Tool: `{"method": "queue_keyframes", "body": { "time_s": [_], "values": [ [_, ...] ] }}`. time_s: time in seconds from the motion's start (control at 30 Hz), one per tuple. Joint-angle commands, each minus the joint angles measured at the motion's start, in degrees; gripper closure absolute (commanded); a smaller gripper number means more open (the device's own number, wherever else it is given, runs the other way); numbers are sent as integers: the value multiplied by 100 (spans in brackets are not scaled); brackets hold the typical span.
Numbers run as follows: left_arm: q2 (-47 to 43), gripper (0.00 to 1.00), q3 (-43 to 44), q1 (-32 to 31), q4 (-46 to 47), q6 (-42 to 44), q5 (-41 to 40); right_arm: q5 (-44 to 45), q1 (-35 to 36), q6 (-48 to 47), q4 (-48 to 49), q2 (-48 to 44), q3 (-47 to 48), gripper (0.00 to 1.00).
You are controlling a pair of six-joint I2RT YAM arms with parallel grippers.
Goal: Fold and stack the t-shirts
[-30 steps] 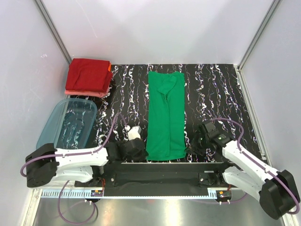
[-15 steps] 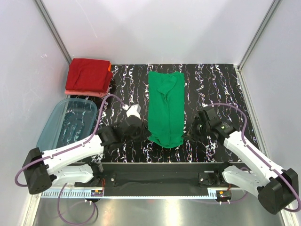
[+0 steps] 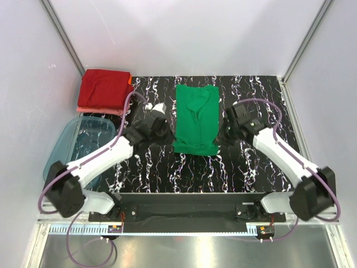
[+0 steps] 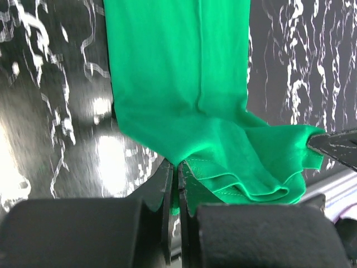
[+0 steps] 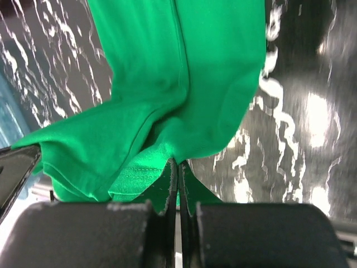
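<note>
The bright green t-shirt [image 3: 196, 117] lies lengthwise in the middle of the black patterned table, its near hem lifted and doubled over the rest. My left gripper [image 3: 167, 135] is shut on the hem's left corner; the pinched green cloth [image 4: 184, 111] shows in the left wrist view. My right gripper [image 3: 224, 135] is shut on the hem's right corner; the cloth [image 5: 184, 95] shows in the right wrist view. A stack of folded dark red shirts [image 3: 104, 88] on a salmon-pink one [image 3: 103, 110] sits at the far left.
A translucent blue plastic tub [image 3: 80, 147] stands at the left, near the left arm. White walls with metal posts close in the table on the left, back and right. A black rail runs along the near edge.
Both grippers have carried the shirt's near hem away from the near edge toward the far end, folding the lower half over. The visible shirt is now much shorter.
</note>
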Motion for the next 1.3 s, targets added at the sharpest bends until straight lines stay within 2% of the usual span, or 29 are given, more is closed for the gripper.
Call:
{"method": "queue_keyframes", "body": {
  "time_s": [0.0, 0.33, 0.57, 0.67, 0.73, 0.77, 0.8, 0.83, 0.87, 0.9, 0.93, 1.0, 1.07, 1.17, 1.27],
  "values": [
    [363, 95, 542, 260, 144, 452, 490, 242, -324, -547, 143, 587, 555, 100],
    [2101, 95, 1948, 831, 144, 909, 939, -91, -1150, -1233, 416, 2047, 1723, 100],
    [3175, 94, 2862, 1200, 118, 997, 1317, -302, -1397, -1506, 460, 3153, 2480, 100],
    [3597, 93, 3179, 1341, 39, 918, 1432, -451, -1450, -1576, 477, 3637, 2788, 100],
    [3861, 86, 3372, 1394, 30, 917, 1458, -531, -1511, -1637, 477, 3902, 3103, 100],
    [3966, 82, 3478, 1464, -22, 935, 1467, -609, -1546, -1655, 486, 4016, 3218, 97],
    [4176, 78, 3748, 1499, -171, 944, 1441, -662, -1581, -1664, 469, 4261, 3350, 88],
    [4291, 68, 3899, 1543, -251, 979, 1449, -715, -1677, -1734, 434, 4385, 3629, 61],
    [4406, 63, 4083, 1648, -382, 979, 1467, -803, -1731, -1761, 433, 4482, 3763, 44],
    [4572, 55, 4407, 1701, -679, 988, 1493, -804, -1783, -1804, 399, 4570, 3990, 33],
    [4617, 36, 4523, 1789, -795, 1058, 1572, -673, -1853, -1857, 224, 4571, 4079, 24],
    [4452, 22, 4682, 1825, -1163, 1251, 1731, -593, -1854, -1910, 144, 4256, 4081, 23],
    [4084, 18, 4465, 1816, -1288, 1506, 1486, -662, -1819, -1884, 222, 3687, 3660, 22],
    [3003, 16, 3508, 1816, -1280, 1656, 1065, -663, -1505, -1875, 319, 3027, 2983, 22],
    [1818, 15, 2157, 1816, -983, 1595, 747, -645, -1013, -1823, 451, 2752, 2499, 23]
  ]
}}
